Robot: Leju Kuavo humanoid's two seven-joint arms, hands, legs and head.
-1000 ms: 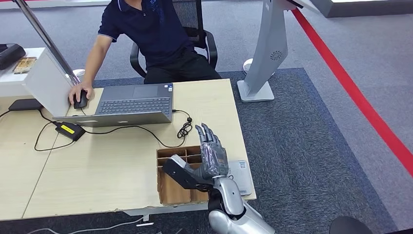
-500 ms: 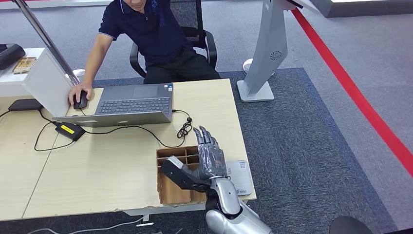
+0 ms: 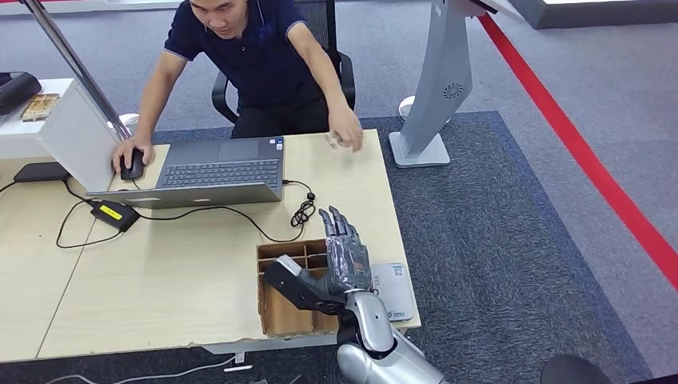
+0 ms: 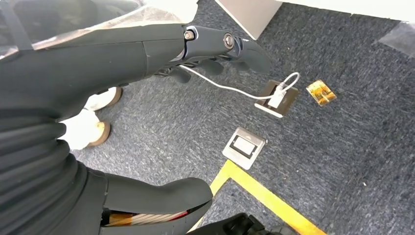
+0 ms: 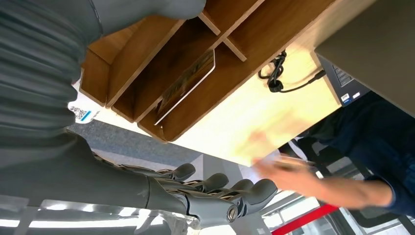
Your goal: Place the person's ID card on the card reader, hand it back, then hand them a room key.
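ID card (image 3: 335,139) in person's hand (image 3: 347,134), well beyond right hand (image 3: 345,254)

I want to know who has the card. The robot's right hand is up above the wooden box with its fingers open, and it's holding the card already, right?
Not quite. The right hand is raised over the wooden box with fingers apart, but it holds nothing, as the head view shows. The person's hand is reaching across the desk toward it.

The right hand (image 3: 345,254) hangs above a divided box (image 3: 281,312), with a card reader (image 3: 397,290) just to its right. The laptop (image 3: 209,171) and the person's hand (image 3: 345,134) lie beyond it.
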